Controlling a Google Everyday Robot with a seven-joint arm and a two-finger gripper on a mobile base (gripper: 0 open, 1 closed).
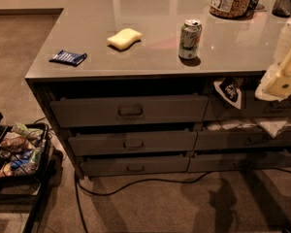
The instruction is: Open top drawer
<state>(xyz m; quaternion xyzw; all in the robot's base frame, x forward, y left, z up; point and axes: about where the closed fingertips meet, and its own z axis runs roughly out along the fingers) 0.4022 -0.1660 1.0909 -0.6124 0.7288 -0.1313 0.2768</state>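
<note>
Top drawer (87, 111), its handle (130, 111) lying horizontal, sits well left of and below the gripper (282, 77); the jaws' state cannot be told.

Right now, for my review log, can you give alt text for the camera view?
The gripper, a pale shape at the right edge, hangs above the counter top, well away from the top drawer and its metal loop handle. On the grey counter sit a soda can, yellow sponge and blue packet.
</note>
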